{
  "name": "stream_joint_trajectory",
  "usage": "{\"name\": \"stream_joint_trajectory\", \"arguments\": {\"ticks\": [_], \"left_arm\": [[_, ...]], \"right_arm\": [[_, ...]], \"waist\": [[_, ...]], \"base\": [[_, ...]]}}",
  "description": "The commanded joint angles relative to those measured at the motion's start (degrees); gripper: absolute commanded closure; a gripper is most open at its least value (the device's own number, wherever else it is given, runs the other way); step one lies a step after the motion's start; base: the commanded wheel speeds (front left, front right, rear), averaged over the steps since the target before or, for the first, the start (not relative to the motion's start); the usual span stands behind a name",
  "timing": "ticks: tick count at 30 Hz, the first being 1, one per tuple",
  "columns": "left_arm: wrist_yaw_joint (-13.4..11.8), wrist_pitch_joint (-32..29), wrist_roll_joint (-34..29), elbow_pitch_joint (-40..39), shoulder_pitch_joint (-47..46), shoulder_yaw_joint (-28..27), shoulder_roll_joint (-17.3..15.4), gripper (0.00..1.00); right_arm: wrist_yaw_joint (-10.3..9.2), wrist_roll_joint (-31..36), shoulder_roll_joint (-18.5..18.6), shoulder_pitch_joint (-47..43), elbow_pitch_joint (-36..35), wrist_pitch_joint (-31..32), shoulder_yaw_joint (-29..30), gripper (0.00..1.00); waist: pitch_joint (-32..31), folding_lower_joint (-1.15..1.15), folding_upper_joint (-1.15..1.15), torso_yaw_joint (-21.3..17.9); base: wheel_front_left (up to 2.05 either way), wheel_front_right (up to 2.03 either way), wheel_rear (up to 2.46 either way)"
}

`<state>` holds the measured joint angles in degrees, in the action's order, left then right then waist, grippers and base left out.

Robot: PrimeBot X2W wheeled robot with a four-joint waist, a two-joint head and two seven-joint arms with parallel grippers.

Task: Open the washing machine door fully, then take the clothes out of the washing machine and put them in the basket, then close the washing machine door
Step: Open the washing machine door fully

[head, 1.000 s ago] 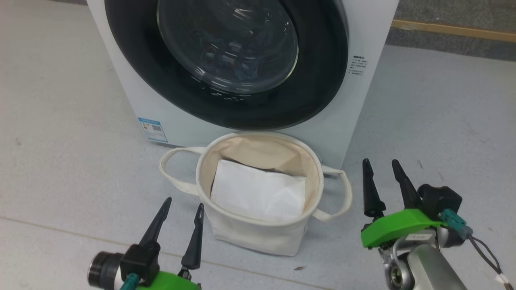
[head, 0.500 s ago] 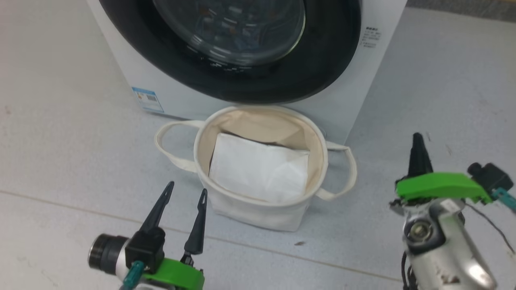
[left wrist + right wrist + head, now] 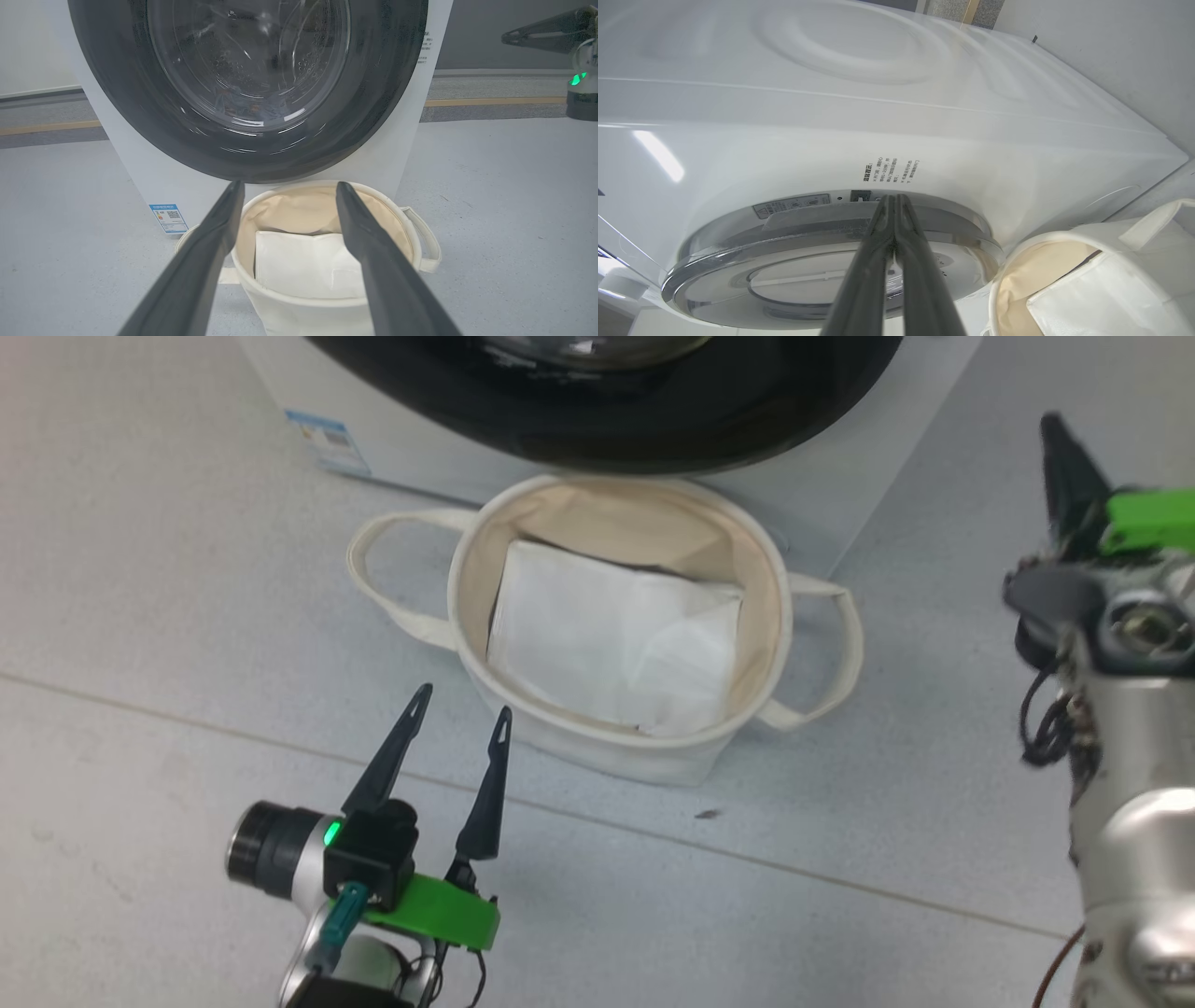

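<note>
The washing machine (image 3: 864, 453) stands at the top of the head view, and its door (image 3: 653, 429) lies flat against the front. In the left wrist view the clothes (image 3: 236, 100) show dimly through the door's glass. The cream basket (image 3: 616, 742) sits on the floor right under the door, with a folded white sheet (image 3: 607, 635) inside. My left gripper (image 3: 464, 702) hovers open just in front of the basket's near left rim. My right gripper (image 3: 1060, 434) is shut on nothing, raised at the machine's right side. In the right wrist view its tips (image 3: 892, 199) point at the door's rim (image 3: 784, 233).
Grey floor surrounds the machine and basket, with a seam line (image 3: 187, 723) running across in front of the basket. A blue label (image 3: 322, 439) marks the machine's lower left corner. The basket's looped handles (image 3: 373, 560) stick out to both sides.
The head camera has tilted down. My right gripper has shut, turned and moved toward the machine's right side. My left gripper stays open in front of the basket.
</note>
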<state>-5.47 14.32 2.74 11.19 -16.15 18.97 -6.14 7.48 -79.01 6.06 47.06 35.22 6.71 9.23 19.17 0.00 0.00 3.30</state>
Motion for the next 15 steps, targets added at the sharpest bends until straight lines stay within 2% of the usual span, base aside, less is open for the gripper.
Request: {"name": "stream_joint_trajectory", "arguments": {"ticks": [1,8,15], "left_arm": [[0.0,0.7,0.0,-1.4,-1.8,-1.7,-0.1,0.0],[-0.1,0.7,-0.4,-1.1,-4.2,-0.9,0.7,0.0],[-0.2,0.7,-0.5,-1.4,-5.5,-0.7,1.1,0.0]], "right_arm": [[0.01,-1.5,0.3,3.5,-0.9,2.1,-0.3,1.0],[0.01,-6.7,2.9,12.4,5.7,11.9,1.4,1.0],[0.01,-6.5,4.1,18.2,9.9,13.9,1.1,1.0]], "waist": [[2.1,0.0,0.0,0.8],[5.3,0.0,0.0,2.0],[7.4,0.0,0.0,3.0]], "base": [[0.0,0.0,0.0],[0.0,0.0,0.0],[0.0,0.0,0.0]]}}
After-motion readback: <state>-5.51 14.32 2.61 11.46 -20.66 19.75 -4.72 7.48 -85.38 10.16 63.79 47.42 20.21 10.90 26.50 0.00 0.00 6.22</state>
